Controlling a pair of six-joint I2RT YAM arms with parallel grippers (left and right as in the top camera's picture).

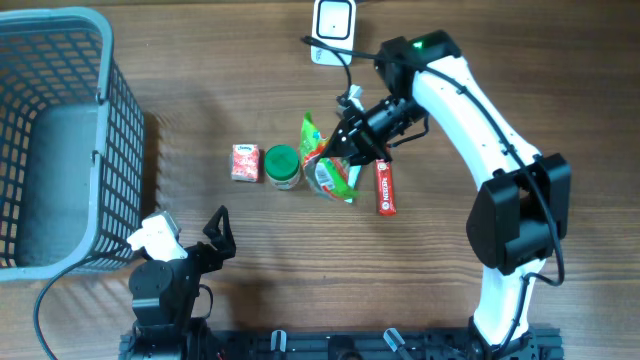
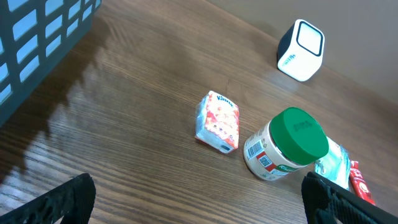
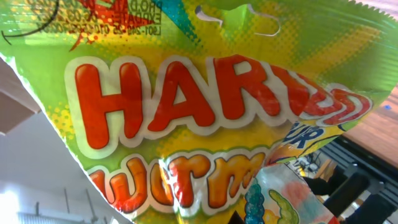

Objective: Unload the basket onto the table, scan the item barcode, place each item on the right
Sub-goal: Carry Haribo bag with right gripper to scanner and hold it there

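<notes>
My right gripper (image 1: 345, 148) is shut on a green Haribo candy bag (image 1: 325, 160), which hangs tilted over the middle of the table. In the right wrist view the bag (image 3: 205, 112) fills the frame and hides my fingers. A barcode shows on the side I see from overhead. The white barcode scanner (image 1: 333, 25) stands at the far edge, beyond the bag; it also shows in the left wrist view as the scanner (image 2: 301, 51). My left gripper (image 1: 200, 238) rests near the front edge, open with nothing in it, its fingertips (image 2: 68, 199) wide apart over bare wood.
A tissue pack (image 1: 245, 162), a green-lidded jar (image 1: 282, 167) and a red sachet (image 1: 386, 187) lie in a row beside the bag. A dark wire basket (image 1: 60, 140) fills the left side of the table.
</notes>
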